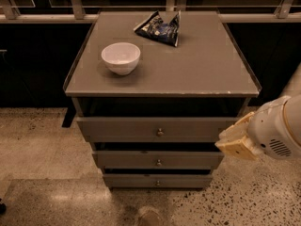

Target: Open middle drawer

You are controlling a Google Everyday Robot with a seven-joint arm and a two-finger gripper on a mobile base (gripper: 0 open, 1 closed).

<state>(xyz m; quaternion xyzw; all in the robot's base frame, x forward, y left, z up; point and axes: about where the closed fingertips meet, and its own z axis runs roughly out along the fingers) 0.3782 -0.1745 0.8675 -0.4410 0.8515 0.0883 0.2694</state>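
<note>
Three grey drawer fronts stack under the worktop (202,65), each with a small round knob at its centre. The middle drawer (131,160) lies between the larger top drawer (117,128) and the slimmer bottom drawer (131,180), with dark gaps above and below it. Its knob (158,162) is bare, and nothing is touching it.

My hand (235,145) is at the right side of the cabinet, level with the gap between the top and middle drawers and well apart from that knob. Its tan tip sits just beside the right end of the middle drawer's front. I cannot tell whether it touches the wood, but my hand is partly open and closing.

On the worktop a white bowl (121,58) stands upright towards the left. A crumpled dark snack bag (159,28) lies near the back edge, apart from the bowl.
</note>
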